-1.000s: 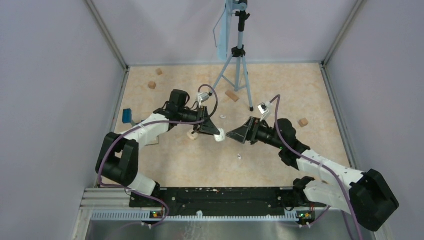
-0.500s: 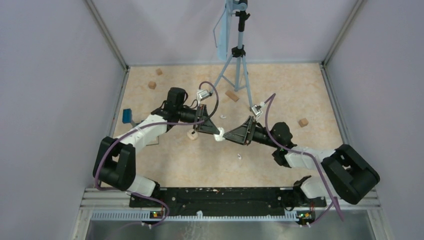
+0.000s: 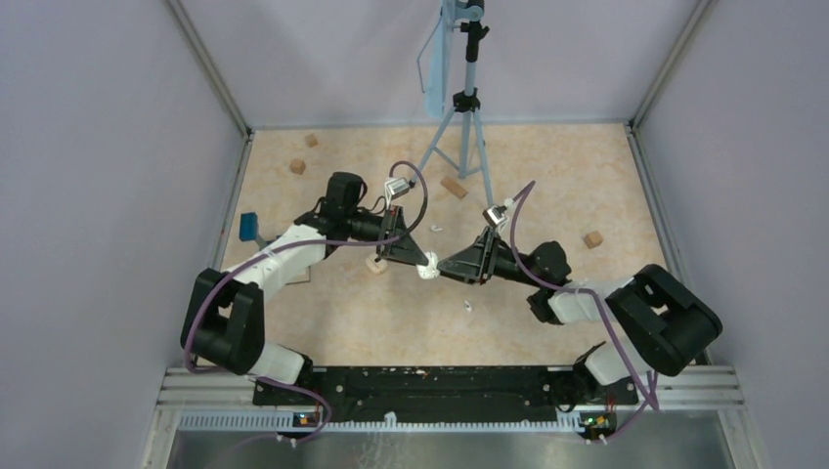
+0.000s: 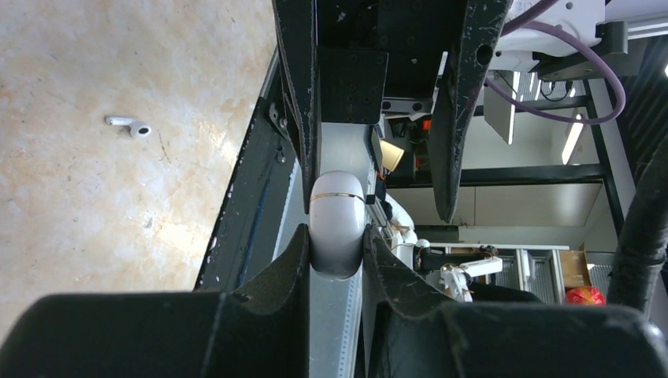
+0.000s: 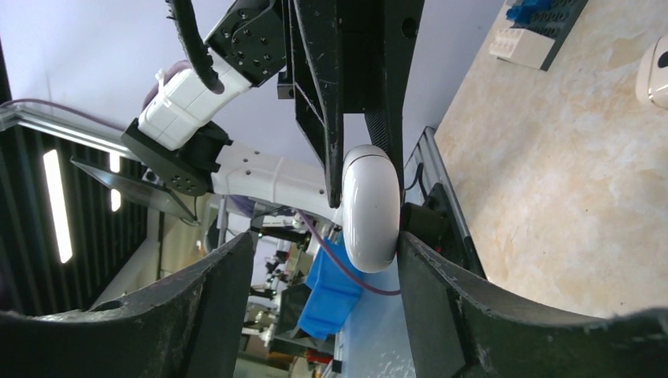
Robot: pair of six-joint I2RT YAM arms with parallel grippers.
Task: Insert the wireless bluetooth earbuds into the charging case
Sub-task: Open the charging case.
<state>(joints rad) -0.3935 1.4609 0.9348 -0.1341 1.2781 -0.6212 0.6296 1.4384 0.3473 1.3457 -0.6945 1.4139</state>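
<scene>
Two earbuds: the lower earbud (image 3: 468, 306) lay on the table (image 3: 342, 322) just below frame centre and the upper earbud (image 3: 436, 229) just above it, both loose.
Charging case (image 4: 337, 224): sat mid-frame in the left wrist view, raised off the table. Its gold seam looked shut.
Left gripper (image 4: 337, 248): was clamped across the case's lower half.
Right gripper (image 5: 324, 240): its jaws were wide, one to each side of the case and not closed on it.
Step, as judged: take the free end so the lid can be opened.
Doing it well: centre the free end between the jaws, close slowly beyond the seam, and hold the left grip firm.
Risk: the smooth, rounded shell could squirt out or twist.
</scene>
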